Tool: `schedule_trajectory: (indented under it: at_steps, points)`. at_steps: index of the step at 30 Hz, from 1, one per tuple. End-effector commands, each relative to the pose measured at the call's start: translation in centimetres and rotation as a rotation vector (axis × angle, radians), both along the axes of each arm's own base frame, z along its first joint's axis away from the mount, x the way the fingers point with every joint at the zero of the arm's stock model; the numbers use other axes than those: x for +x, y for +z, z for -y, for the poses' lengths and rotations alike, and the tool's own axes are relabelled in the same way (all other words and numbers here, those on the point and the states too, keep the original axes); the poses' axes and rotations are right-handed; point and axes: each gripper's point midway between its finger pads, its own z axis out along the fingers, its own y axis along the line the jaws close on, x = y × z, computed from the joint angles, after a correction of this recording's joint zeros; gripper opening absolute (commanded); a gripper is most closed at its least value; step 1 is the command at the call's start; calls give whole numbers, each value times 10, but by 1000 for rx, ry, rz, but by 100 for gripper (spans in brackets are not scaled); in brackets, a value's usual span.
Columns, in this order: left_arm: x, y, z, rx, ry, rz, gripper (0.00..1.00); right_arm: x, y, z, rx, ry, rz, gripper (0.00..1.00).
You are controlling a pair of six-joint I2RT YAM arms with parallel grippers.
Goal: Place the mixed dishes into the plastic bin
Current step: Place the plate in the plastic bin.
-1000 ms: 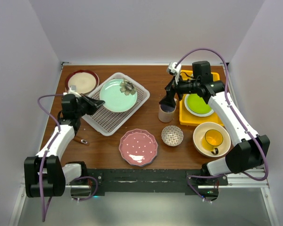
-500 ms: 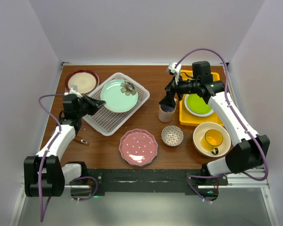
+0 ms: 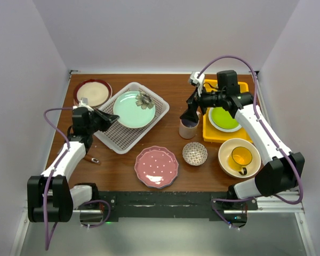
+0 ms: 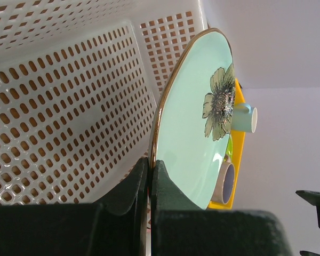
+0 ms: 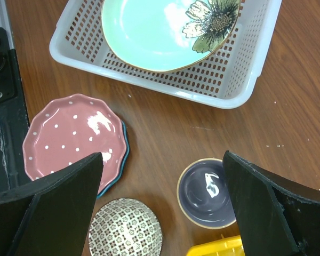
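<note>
One mint-green flowered plate hangs over the plastic bin, its near rim pinched between the left fingers. The right fingers, spread wide, hover above a beige mug on the counter.

- There's the left gripper at the plastic bin's near-left side, and the plate hangs over the bin, its rim between the gripper's fingers.
- Beyond that gripper, slightly left: another plate on the desk.
- The right gripper hangs over a mug, with the tray just to its right.
- Nearer than that gripper is the small bowl, with the plate stack off left and the large bowl off right, a second mug inside it.
</note>
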Motion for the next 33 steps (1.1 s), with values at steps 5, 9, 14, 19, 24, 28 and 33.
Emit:
schedule_trajectory:
  at_steps: [5,9,14,19,24,28,33]
  points:
    - [10,35,13,-9,-40,156,0,-2,11,0,21,0,35,98]
    - [10,33,13,-4,-38,151,0,-2,11,0,21,-1,32,98]
    - [10,30,12,7,-36,145,0,-2,12,1,22,-1,36,98]
    - [10,28,13,13,-35,140,0,-2,11,1,22,-1,34,98]
    - [10,26,13,18,-32,133,0,-2,10,1,21,-1,31,98]
    - [10,24,13,22,-30,127,0,-2,9,0,21,1,30,98]
    - [12,23,13,30,-24,121,0,-1,9,0,21,0,29,98]
